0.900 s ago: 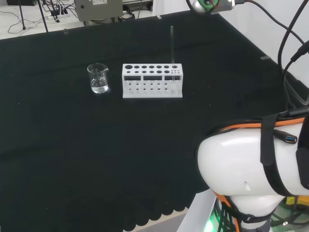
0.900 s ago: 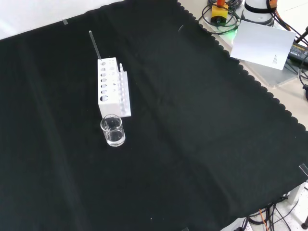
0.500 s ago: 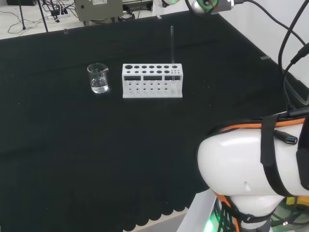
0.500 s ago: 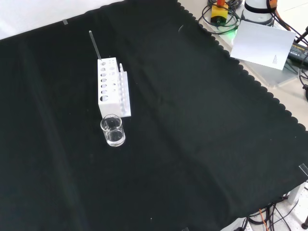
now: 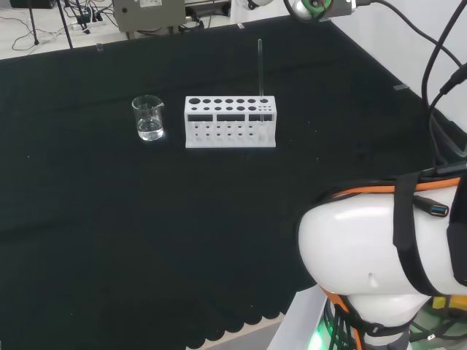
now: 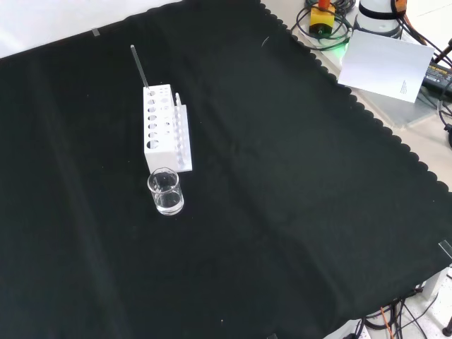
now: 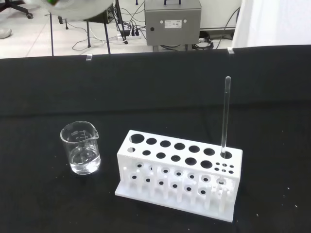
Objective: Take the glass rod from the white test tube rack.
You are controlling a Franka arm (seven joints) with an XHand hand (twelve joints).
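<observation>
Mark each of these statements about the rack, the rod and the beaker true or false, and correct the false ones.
1. The glass rod stands upright in a hole at one end of the white test tube rack. True.
2. The beaker sits on top of the rack. False: it stands on the black cloth beside the rack, apart from it.
3. The beaker holds some clear liquid. True.
4. The rod lies flat on the cloth. False: it is upright in the rack, rising well above it.
5. In the head view, the beaker is to the right of the rack. False: it is to the rack's left, at the end away from the rod.
</observation>
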